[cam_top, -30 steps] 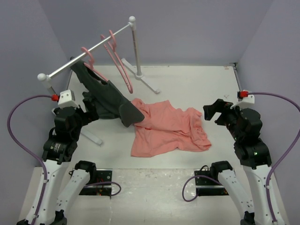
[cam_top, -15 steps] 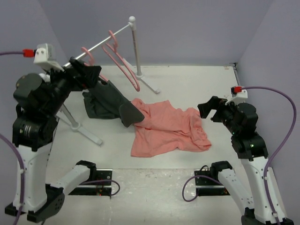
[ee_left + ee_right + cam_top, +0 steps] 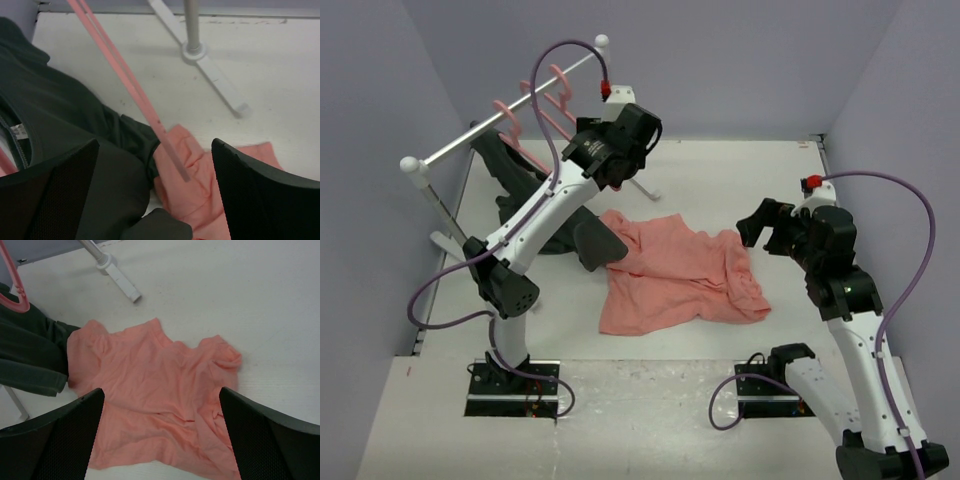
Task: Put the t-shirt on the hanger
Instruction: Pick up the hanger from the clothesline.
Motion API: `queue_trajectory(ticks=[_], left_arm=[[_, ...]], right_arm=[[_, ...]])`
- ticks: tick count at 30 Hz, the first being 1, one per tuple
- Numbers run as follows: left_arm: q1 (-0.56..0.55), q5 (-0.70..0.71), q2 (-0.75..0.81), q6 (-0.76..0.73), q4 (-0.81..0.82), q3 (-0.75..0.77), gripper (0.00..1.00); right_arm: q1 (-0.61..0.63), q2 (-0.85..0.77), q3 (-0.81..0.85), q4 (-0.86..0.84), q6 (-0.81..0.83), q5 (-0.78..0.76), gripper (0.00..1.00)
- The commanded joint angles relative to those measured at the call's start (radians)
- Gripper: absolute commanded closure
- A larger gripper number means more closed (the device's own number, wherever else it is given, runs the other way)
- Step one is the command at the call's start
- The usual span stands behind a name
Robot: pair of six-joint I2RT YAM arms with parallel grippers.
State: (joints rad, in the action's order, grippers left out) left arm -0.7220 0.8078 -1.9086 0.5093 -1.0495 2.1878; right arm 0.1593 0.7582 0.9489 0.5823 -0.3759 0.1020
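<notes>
Hanger hangs off rail, lower end slanting past wide-spread left tool, no contact seen. Dark grey garment crowds tool's left side, sleeve overlapping t-shirt. T-shirt crumpled mid-worktop. Right tool gapes, empty, above it. Only top view shows hook on rail. Bare worktop right of shirt.

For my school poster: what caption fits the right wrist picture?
Open right gripper hovers over the crumpled pink t-shirt on the white table.
</notes>
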Motion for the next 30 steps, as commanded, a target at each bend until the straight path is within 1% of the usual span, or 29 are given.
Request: queue_trajectory(ticks=[1,3,5,7,8,12,14,15,18,20,22,24,25,28,30], left_arm=[[0.066,0.109,0.029,0.077,0.003,-0.008,0.14],[0.089,0.07,-0.007,0.073,0.016,-0.008,0.21],[0.098,0.055,-0.017,0.07,0.022,-0.009,0.25],[0.101,0.04,-0.029,0.057,0.062,-0.021,0.31],[0.103,0.034,-0.032,0.048,0.072,-0.023,0.31],[0.111,0.013,-0.049,0.044,0.078,-0.021,0.48],[0.111,0.011,-0.043,0.049,0.079,-0.032,0.57],[0.111,0.01,-0.037,0.051,0.082,-0.042,0.6],[0.11,0.006,-0.021,0.06,0.084,-0.062,0.66],[0.111,0.004,0.003,0.064,0.097,-0.093,0.68],[0.111,0.0,0.014,0.066,0.101,-0.105,0.78],[0.111,-0.004,0.023,0.067,0.102,-0.111,0.86],[0.112,-0.006,0.025,0.067,0.102,-0.112,0.88],[0.117,-0.011,0.029,0.066,0.108,-0.115,0.9],[0.121,-0.019,0.028,0.067,0.106,-0.115,1.0]], right_arm=[[0.002,-0.004,0.022,-0.018,0.011,0.033,0.01],[0.002,0.003,0.015,-0.027,0.009,0.04,0.01],[0.002,0.007,0.012,-0.033,0.008,0.048,0.01],[0.002,0.017,0.01,-0.036,0.005,0.051,0.01],[0.002,0.019,0.011,-0.036,0.006,0.052,0.01],[0.002,0.025,0.009,-0.041,0.006,0.06,0.01],[0.002,0.027,0.008,-0.042,0.006,0.063,0.01],[0.002,0.029,0.008,-0.043,0.005,0.066,0.01],[0.002,0.032,0.008,-0.044,0.006,0.072,0.01],[0.0,0.033,0.01,-0.045,0.006,0.073,0.01],[0.001,0.031,0.011,-0.044,0.006,0.074,0.01],[0.002,0.029,0.01,-0.044,0.005,0.073,0.01],[0.002,0.029,0.01,-0.044,0.006,0.073,0.01],[0.002,0.027,0.011,-0.041,0.008,0.074,0.01],[0.002,0.024,0.01,-0.041,0.008,0.073,0.01]])
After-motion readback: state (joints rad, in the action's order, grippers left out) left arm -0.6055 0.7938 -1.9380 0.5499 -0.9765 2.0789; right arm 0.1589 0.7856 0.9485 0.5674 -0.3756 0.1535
